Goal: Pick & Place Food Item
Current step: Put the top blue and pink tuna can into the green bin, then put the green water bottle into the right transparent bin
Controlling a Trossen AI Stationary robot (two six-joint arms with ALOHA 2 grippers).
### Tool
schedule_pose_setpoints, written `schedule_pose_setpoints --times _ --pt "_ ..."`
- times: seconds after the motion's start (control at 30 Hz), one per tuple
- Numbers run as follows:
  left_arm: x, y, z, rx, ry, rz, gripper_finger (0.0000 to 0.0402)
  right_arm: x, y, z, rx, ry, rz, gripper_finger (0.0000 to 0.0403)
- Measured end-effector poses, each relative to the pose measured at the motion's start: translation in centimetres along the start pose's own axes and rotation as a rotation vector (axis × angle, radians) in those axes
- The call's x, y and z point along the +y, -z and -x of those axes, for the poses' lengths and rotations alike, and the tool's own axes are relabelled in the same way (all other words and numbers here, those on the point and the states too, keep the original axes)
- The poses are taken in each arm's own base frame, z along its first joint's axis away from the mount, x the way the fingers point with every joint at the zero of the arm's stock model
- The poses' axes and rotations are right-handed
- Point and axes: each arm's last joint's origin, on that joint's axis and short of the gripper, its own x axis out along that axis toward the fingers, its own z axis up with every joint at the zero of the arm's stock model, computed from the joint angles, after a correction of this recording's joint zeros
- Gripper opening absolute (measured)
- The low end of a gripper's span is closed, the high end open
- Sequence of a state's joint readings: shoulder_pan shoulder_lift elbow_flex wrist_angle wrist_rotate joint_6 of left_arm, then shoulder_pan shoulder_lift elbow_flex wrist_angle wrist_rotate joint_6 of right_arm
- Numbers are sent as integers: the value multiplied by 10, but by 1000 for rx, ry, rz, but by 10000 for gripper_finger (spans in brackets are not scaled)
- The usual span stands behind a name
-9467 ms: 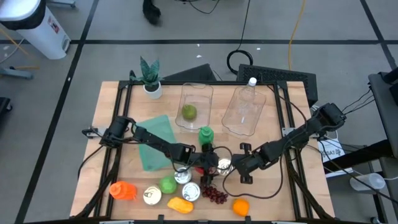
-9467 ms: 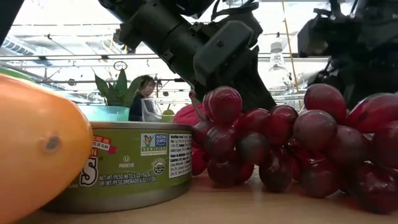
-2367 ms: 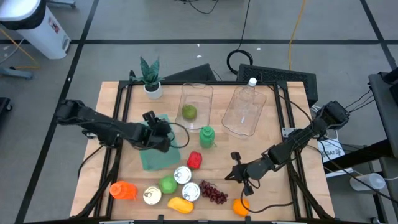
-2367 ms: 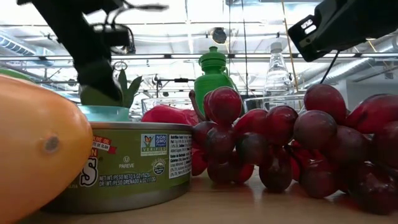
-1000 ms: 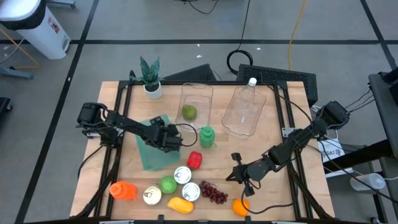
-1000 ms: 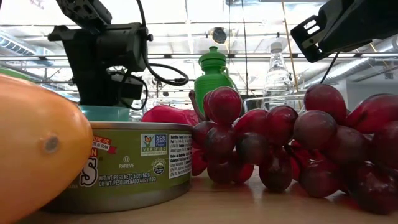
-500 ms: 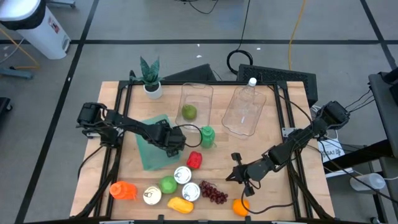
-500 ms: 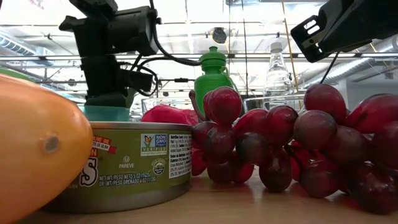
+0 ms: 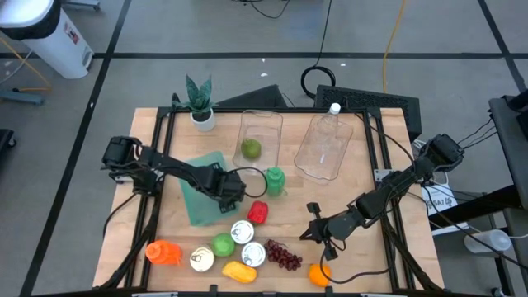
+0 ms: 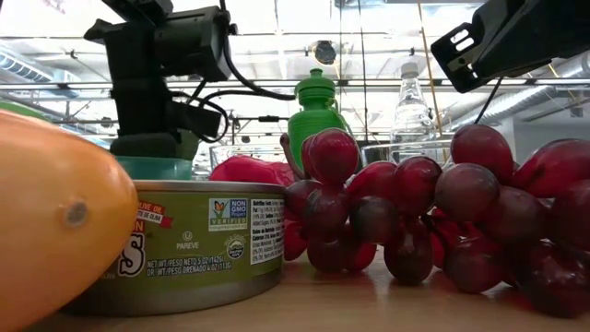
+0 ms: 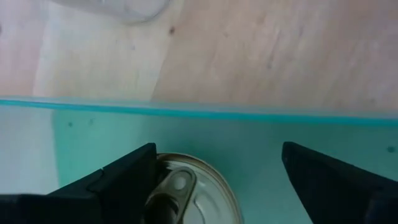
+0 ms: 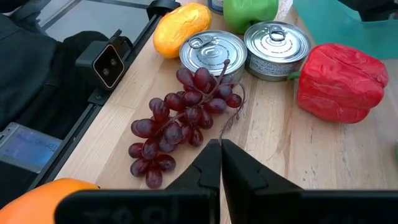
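The left gripper [image 9: 232,191] hung over the teal tray [image 9: 198,210], fingers [image 11: 124,180] spread wide around a silver ring-pull can [image 11: 189,190] lying on the tray: seemingly the grasp step, so lifting the can looked due next. To the right, the right gripper [image 12: 221,163] waited above the desk [image 9: 289,202] near the grapes [image 12: 180,118], fingers together.

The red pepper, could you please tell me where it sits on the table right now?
In the high view the red pepper lies near the table's middle, just below the green bottle, above the two cans by the grapes, right of the teal mat.
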State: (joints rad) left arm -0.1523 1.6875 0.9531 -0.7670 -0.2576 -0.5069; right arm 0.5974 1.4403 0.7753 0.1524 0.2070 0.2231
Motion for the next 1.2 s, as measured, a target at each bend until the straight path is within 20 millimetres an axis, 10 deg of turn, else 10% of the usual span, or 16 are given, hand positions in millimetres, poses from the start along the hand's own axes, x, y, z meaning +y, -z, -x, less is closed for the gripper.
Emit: schedule_pose_setpoints --times 0.63,1.0,1.2 --pt "-13 25 41 -214 -170 32 315 0 0 0 0 0 0 4" --pt "-39 54 146 -930 70 -216 198 0 0 0 0 0 32 4" --pt "-27 75 162 -1292 335 -438 99 0 -3 0 -27 -2 85 4"
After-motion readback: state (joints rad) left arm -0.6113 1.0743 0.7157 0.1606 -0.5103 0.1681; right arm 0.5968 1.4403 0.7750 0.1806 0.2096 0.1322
